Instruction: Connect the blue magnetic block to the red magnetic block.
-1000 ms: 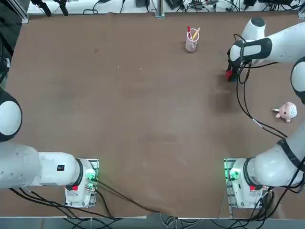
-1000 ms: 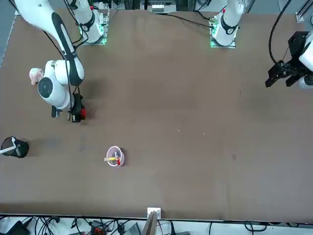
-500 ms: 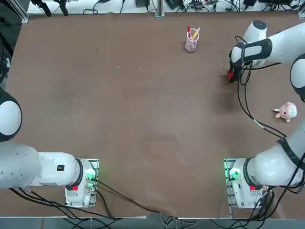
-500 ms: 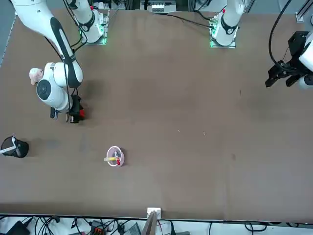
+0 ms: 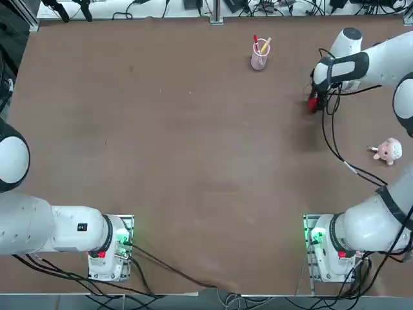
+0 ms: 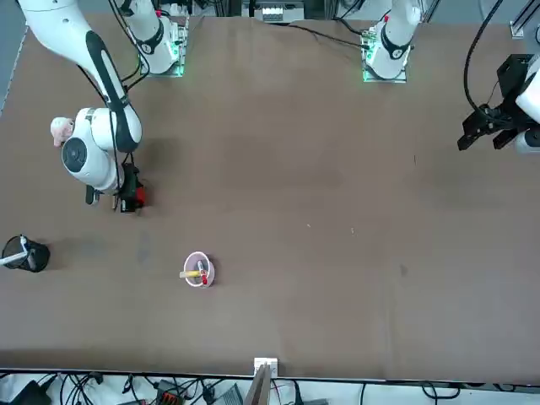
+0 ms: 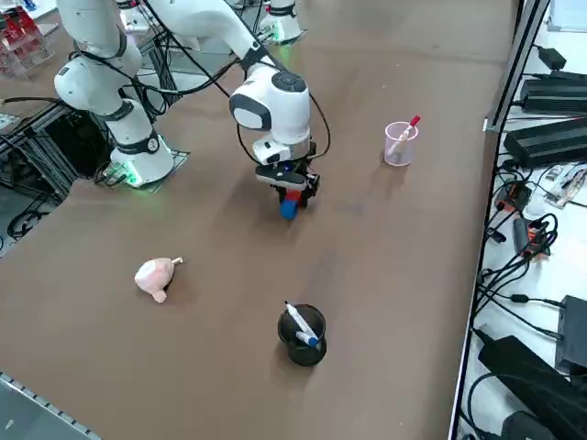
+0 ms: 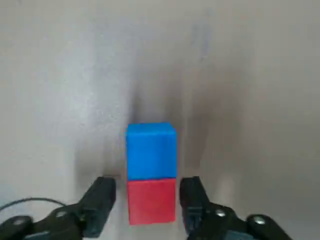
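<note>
- Small blue plastic cube [image 8: 151, 150] sits face-to-face against small red plastic cube [image 8: 152, 200] on brown table [image 5: 193, 161]: looks connected.
- Right hand [image 8: 147, 207] fingers parted, straddling red cube with gaps, gripping nothing.
- Left: retreat.

**Colours on the brown table**

A plain brown table surface [image 5: 193, 129] is being shown, unpatterned. A tiny bright blue plain-faced cube [image 8: 151, 151] is being seen face to face with a tiny bright red plain-faced cube [image 8: 152, 201]; neither is marked by any pattern. The red cube is being flanked by the black fingertips [image 8: 99, 205] of the white-bodied right gripper [image 8: 148, 206]. A pale pink plush toy [image 7: 156, 276] is being displayed in soft pink. A clear pinkish plastic cup [image 5: 259, 58] is being shown with a thin red pen [image 5: 256, 43] and a yellow stick in it. A black round pen holder [image 7: 302, 335] is being seen with white-and-blue markers inside.
</note>
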`<action>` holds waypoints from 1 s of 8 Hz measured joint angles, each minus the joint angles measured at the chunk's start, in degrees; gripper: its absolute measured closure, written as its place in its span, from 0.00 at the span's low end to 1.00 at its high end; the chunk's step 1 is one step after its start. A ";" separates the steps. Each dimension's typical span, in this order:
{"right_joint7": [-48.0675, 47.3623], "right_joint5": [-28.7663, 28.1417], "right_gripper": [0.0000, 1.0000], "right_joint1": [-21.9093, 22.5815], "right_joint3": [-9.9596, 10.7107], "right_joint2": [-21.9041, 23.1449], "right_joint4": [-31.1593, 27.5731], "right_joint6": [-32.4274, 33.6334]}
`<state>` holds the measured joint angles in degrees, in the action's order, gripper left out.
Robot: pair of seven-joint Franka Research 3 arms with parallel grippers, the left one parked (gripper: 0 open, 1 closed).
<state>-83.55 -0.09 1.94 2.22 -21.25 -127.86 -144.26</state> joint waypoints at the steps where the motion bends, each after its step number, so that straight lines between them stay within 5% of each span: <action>1: 1.54 0.00 0.01 -0.02 -0.02 1.10 0.64 2.38; 5: 10.64 -0.01 0.00 -0.01 -0.63 8.11 8.79 20.59; 8: 30.73 -0.04 0.00 -0.08 -0.87 10.43 22.29 38.21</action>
<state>-52.82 -0.13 1.86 1.35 -10.82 -105.57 -106.05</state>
